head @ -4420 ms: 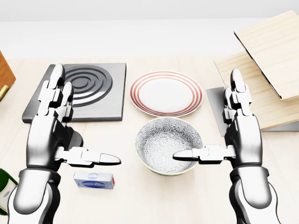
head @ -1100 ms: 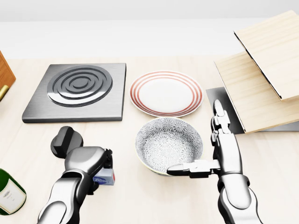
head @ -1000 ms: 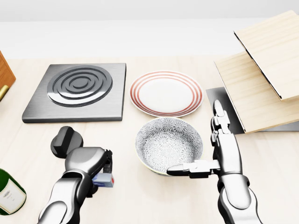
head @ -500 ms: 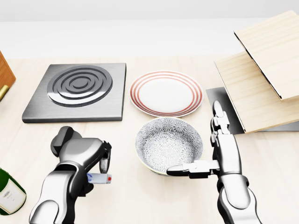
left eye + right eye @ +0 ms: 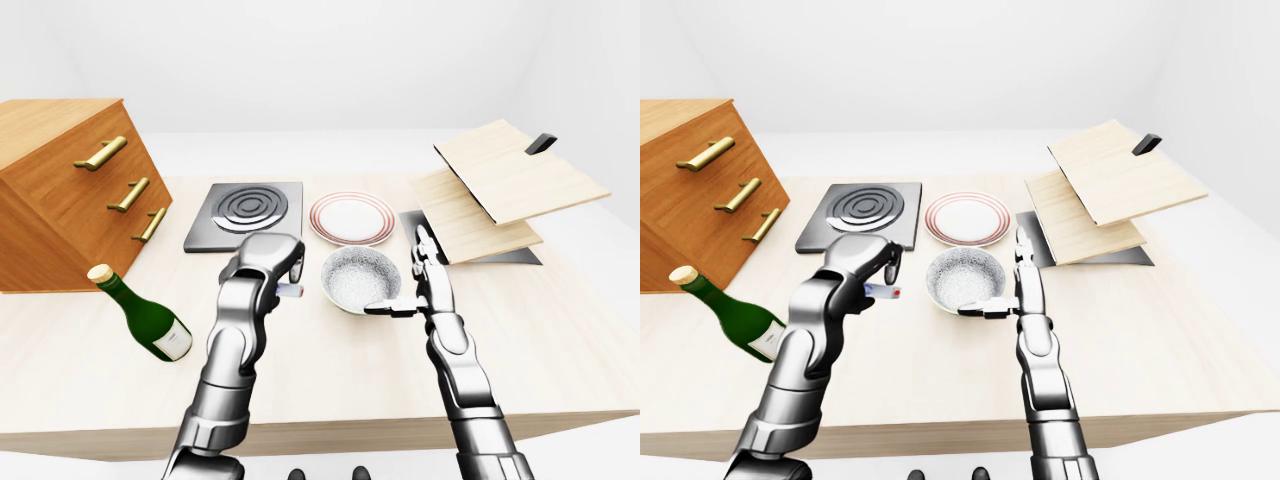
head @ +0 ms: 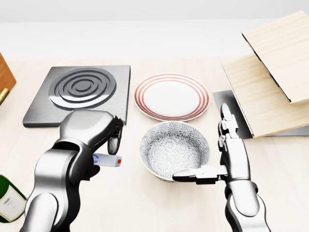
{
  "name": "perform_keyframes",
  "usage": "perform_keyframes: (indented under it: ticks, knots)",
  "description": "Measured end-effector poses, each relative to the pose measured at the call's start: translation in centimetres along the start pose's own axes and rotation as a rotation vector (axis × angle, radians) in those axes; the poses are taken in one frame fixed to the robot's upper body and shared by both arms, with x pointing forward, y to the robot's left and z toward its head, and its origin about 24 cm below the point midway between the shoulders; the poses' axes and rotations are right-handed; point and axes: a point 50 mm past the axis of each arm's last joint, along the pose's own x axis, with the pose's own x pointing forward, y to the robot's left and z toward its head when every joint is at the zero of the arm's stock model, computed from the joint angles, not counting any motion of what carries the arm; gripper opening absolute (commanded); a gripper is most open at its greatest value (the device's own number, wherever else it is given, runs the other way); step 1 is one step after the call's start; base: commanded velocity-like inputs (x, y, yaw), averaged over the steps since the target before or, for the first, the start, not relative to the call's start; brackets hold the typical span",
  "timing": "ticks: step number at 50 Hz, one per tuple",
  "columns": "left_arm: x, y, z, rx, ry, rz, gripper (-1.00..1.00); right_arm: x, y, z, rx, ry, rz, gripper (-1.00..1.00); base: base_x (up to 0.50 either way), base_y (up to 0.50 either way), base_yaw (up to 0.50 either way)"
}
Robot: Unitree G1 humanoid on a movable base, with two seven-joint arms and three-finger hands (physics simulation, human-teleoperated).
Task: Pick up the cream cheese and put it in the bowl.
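Note:
The cream cheese (image 6: pixel 108 160) is a small white-and-blue box with a red dot on its end. My left hand (image 6: pixel 99 133) is shut on it and holds it in the air, left of the bowl. The patterned grey bowl (image 6: pixel 175 150) sits at the middle of the head view, below the red-rimmed plate. My right hand (image 6: pixel 212 159) stands open at the bowl's right rim, fingers up and thumb reaching left over the rim. Only one end of the box shows; the hand hides the other.
A black stove plate (image 6: pixel 82 94) lies at the upper left and a red-rimmed plate (image 6: pixel 172 96) above the bowl. Wooden boards (image 6: pixel 270 72) lean at the right. A green bottle (image 5: pixel 150 315) lies at the left, beside a wooden drawer cabinet (image 5: pixel 60 190).
My left hand closed on the cream cheese, lifted it off the table and carried it up and slightly right. The right hand has stayed by the bowl.

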Motion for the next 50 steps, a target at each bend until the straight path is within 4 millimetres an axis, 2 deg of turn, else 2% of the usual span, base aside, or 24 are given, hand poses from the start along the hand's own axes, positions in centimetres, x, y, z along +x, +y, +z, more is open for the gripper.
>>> perform_keyframes:
  ticks: [16,26,41,50]
  knots:
    - [-0.5,2.9,2.5,0.001,-0.066,0.101,-1.00,-0.1,0.0,0.0,0.005,-0.003,0.001,1.00,0.00,0.00,0.00]
    - [-0.2,4.2,4.9,0.005,-0.123,0.141,-1.00,-0.3,-0.3,0.2,0.015,-0.013,0.000,1.00,0.00,0.00,0.00]
    - [2.0,4.6,8.4,-0.008,-0.214,0.179,-1.00,-0.4,-0.5,-0.4,0.024,0.012,-0.002,1.00,0.00,0.00,0.00]
    - [3.5,3.8,10.5,-0.033,-0.275,0.175,-1.00,-0.4,-0.6,-0.5,0.029,0.017,-0.004,1.00,0.00,0.00,0.00]
